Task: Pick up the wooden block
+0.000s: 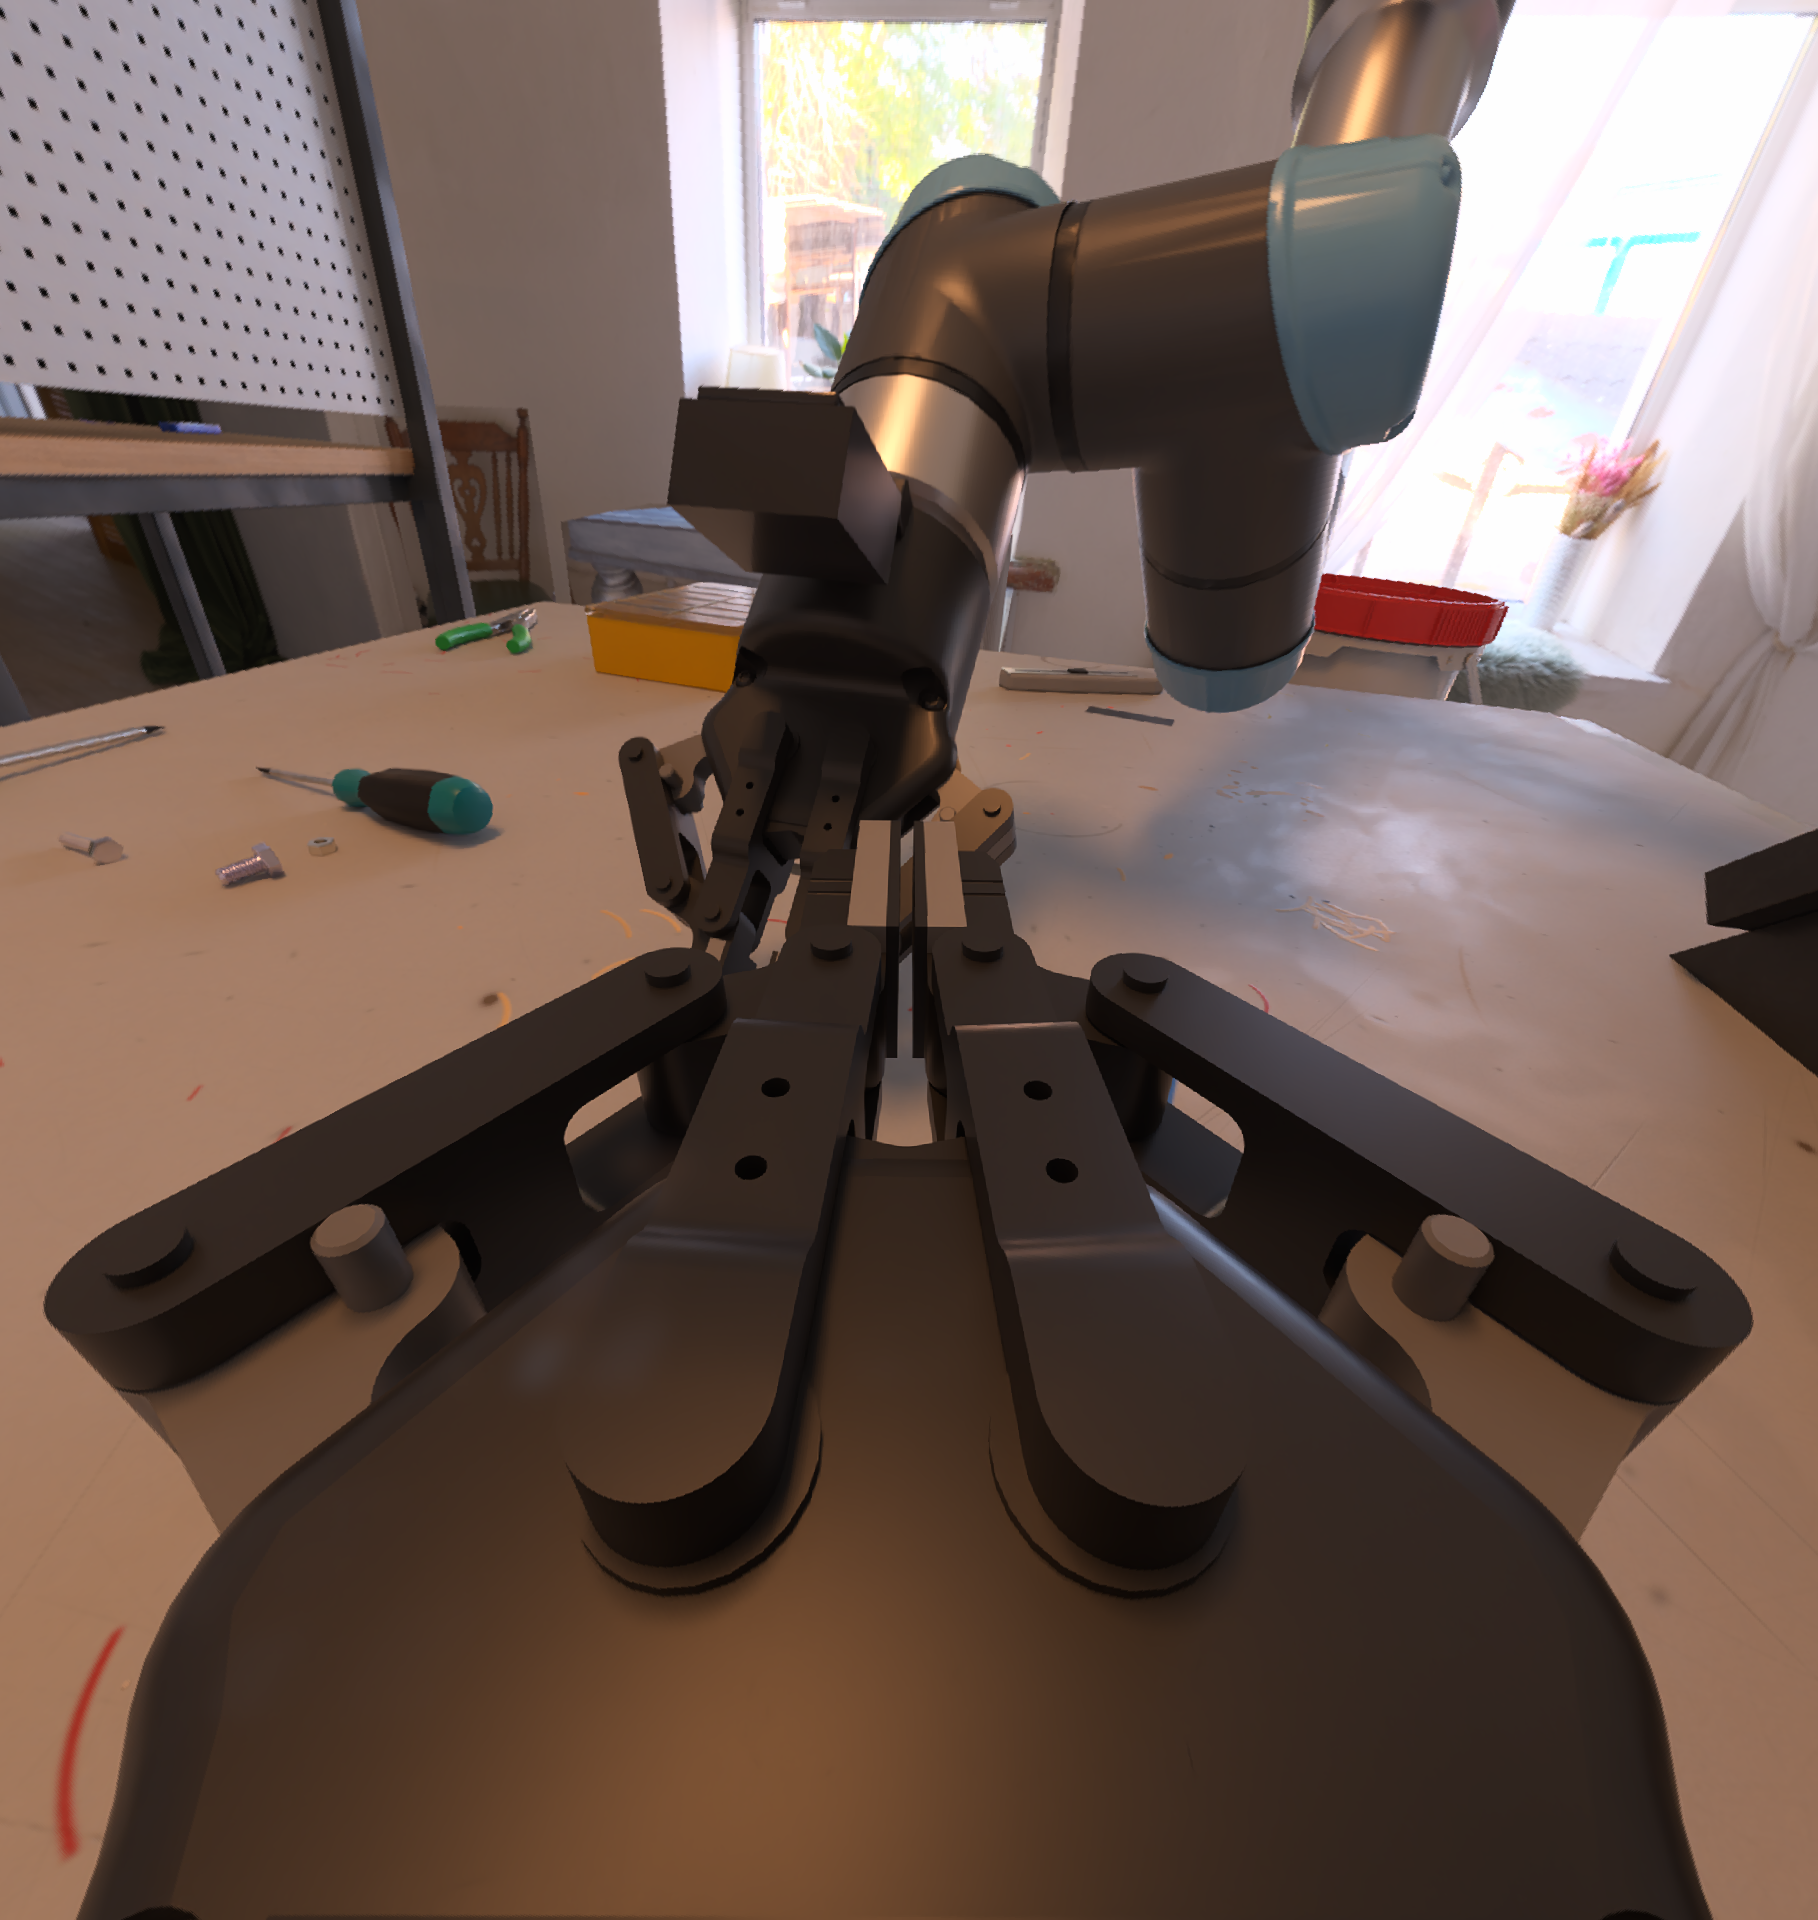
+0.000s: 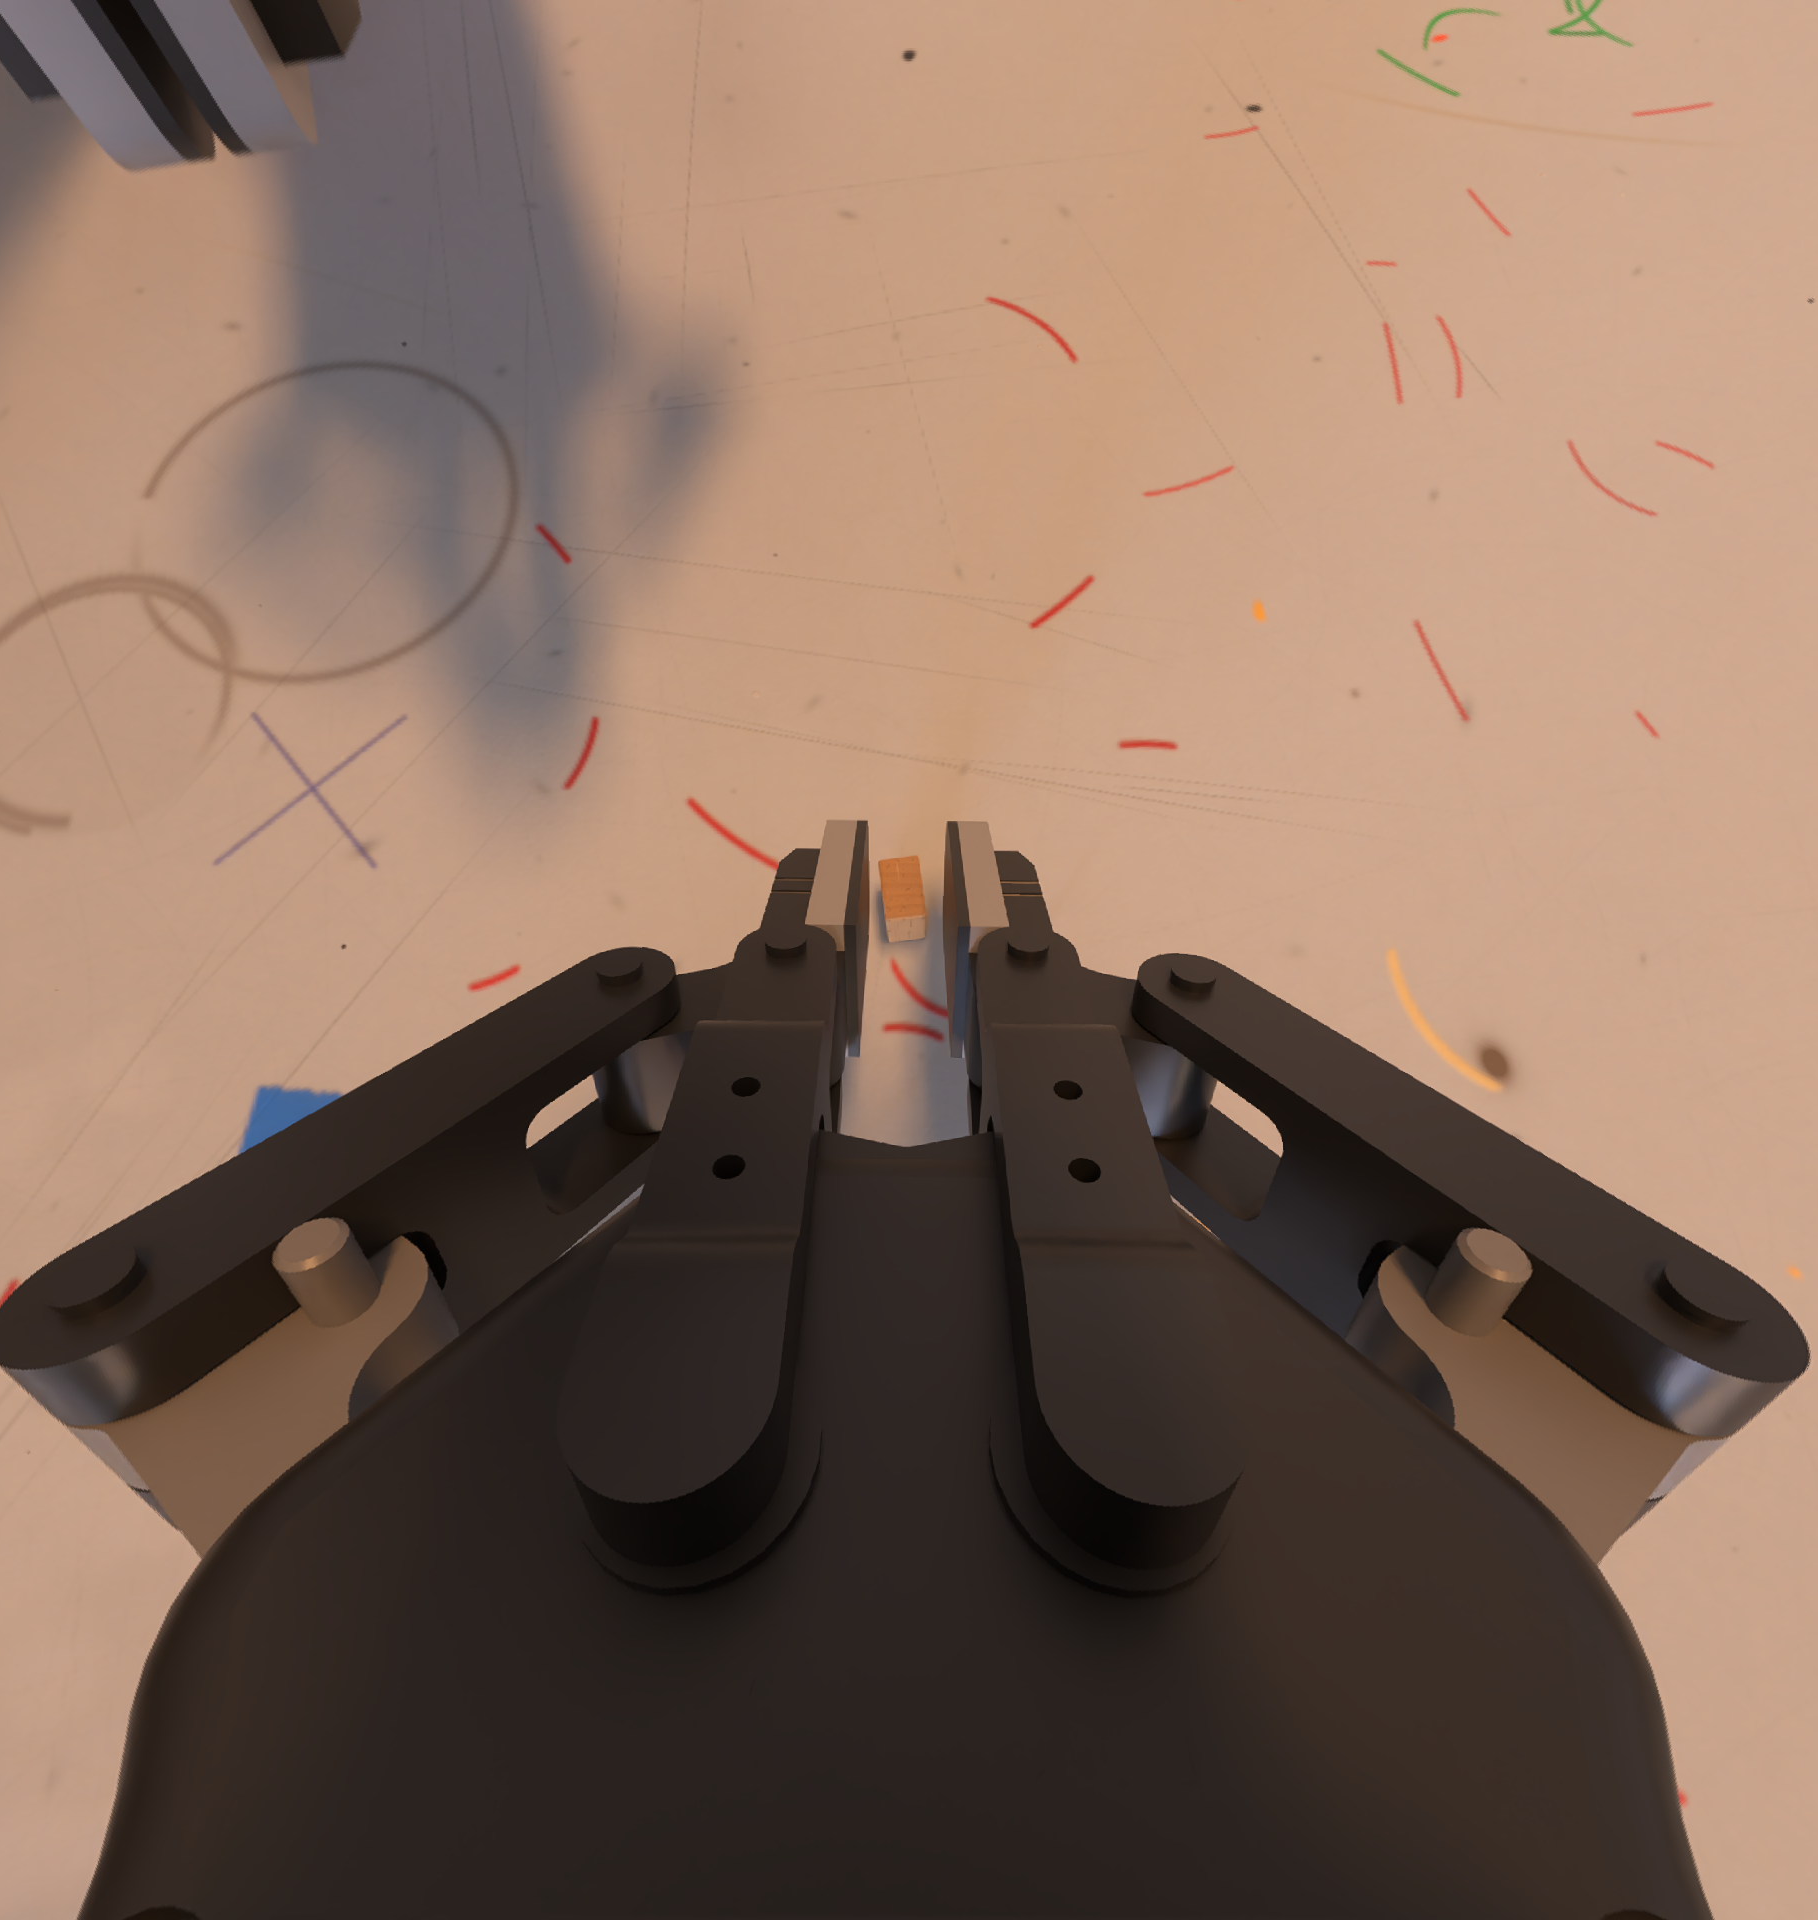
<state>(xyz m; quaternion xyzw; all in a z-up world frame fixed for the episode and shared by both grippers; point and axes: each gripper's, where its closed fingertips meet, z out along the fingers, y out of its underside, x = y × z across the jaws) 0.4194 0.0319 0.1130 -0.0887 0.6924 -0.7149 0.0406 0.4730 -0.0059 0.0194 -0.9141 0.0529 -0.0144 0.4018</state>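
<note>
I have the right gripper (image 2: 907,883) over the counter (image 2: 1300,727), jaws parted either side of the wooden block (image 2: 902,899) without touching it. The block is small; closing off-centre could knock or twist it out. My left gripper (image 1: 907,883) idles nearby, jaws nearly closed on nothing.

From my left wrist view, the right arm (image 1: 1144,343) blocks part of the yellow box (image 1: 656,644) and the red-lidded tub (image 1: 1404,613), and the wooden block never shows. A dark slab (image 1: 1798,935) is cut by the right edge. In my right wrist view, blue tape (image 2: 281,1117) hides under a linkage, and I can see that the pads (image 2: 972,873) don't touch the wooden block (image 2: 902,899)
</note>
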